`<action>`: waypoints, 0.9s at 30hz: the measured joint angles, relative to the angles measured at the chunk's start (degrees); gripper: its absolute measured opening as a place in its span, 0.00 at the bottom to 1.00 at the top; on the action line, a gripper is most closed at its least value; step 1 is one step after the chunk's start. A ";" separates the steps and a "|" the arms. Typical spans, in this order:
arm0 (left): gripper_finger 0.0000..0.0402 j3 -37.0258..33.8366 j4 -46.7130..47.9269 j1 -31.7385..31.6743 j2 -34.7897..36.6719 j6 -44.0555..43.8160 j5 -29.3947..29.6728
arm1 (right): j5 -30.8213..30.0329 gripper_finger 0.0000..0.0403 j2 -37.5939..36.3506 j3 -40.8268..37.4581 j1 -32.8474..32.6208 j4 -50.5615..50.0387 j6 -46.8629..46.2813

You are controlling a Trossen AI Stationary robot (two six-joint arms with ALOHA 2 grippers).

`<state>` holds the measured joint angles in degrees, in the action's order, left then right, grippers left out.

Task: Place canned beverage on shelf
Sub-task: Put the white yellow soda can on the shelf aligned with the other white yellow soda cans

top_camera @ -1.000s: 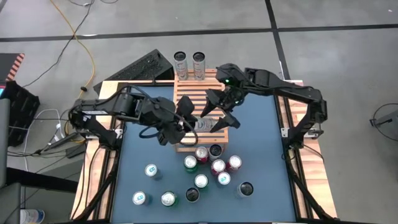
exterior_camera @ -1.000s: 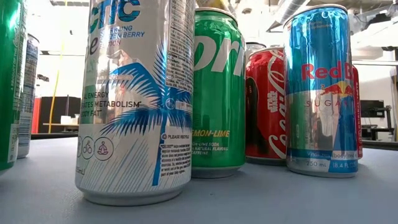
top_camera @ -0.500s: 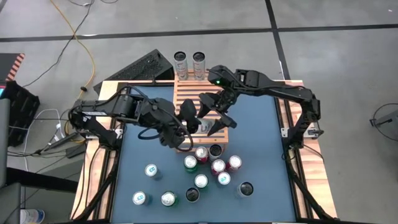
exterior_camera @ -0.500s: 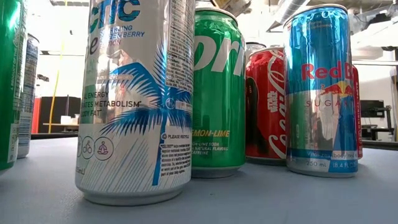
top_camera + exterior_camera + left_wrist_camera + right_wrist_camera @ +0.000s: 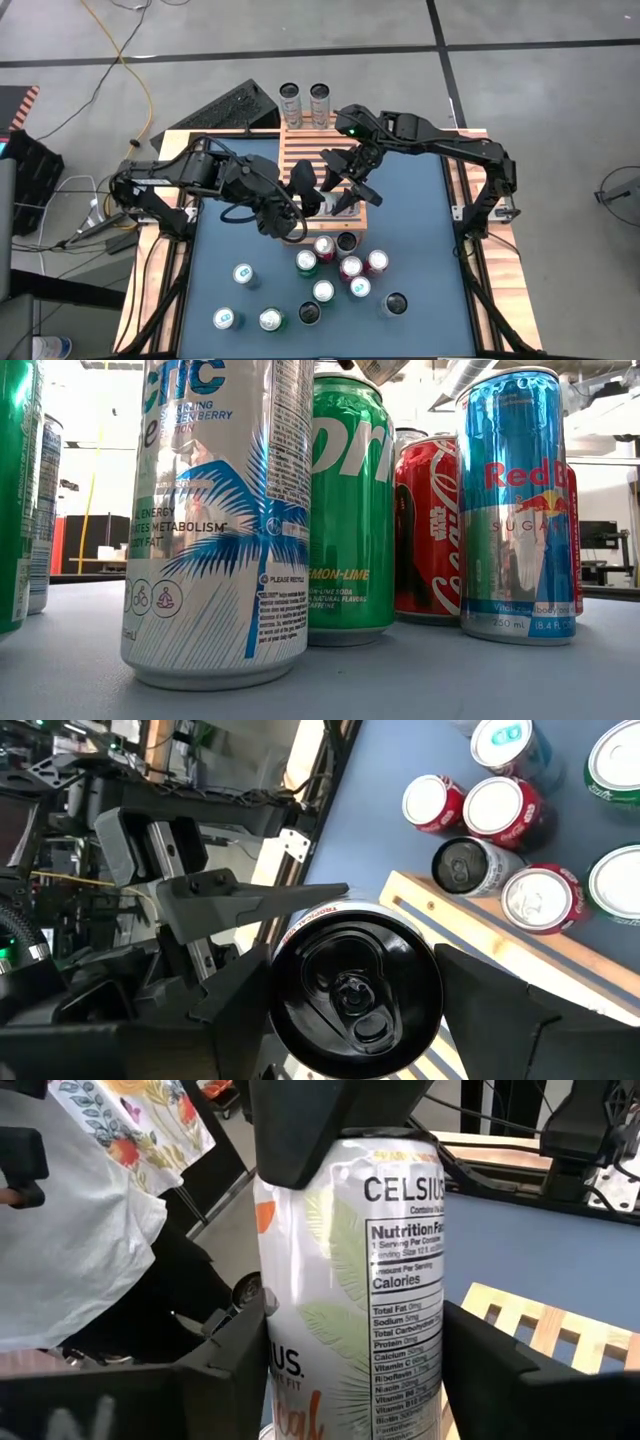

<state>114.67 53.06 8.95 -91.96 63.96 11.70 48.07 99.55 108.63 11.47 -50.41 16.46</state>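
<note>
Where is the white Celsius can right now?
In the high view, the Celsius can is in the middle, over the wooden shelf, between the left gripper and the right gripper, just behind the cluster of cans.

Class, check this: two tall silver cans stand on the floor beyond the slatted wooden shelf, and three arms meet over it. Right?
Not quite: two arms, not three, meet over the slatted wooden shelf. The high view shows them, and the two tall silver cans standing beyond it.

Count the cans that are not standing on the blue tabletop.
3. Two cans stand side by side at the shelf's far end. The third can is held above the shelf between the left claw and right claw. The arms may hide others.
</note>
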 joint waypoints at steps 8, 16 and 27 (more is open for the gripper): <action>0.60 -0.05 -0.24 0.04 -0.07 -1.11 -0.33 | -1.41 0.51 -0.02 -0.17 -0.88 0.60 0.35; 0.70 -0.05 -0.24 0.24 0.15 -7.26 4.46 | -2.69 0.50 -0.07 -0.06 0.46 1.97 0.26; 0.76 0.03 -0.47 2.35 0.11 -13.34 22.02 | -3.78 0.50 0.02 2.10 5.40 2.80 0.55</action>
<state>114.70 52.59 11.30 -91.85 50.62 33.73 44.29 99.56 110.74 16.87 -47.61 17.02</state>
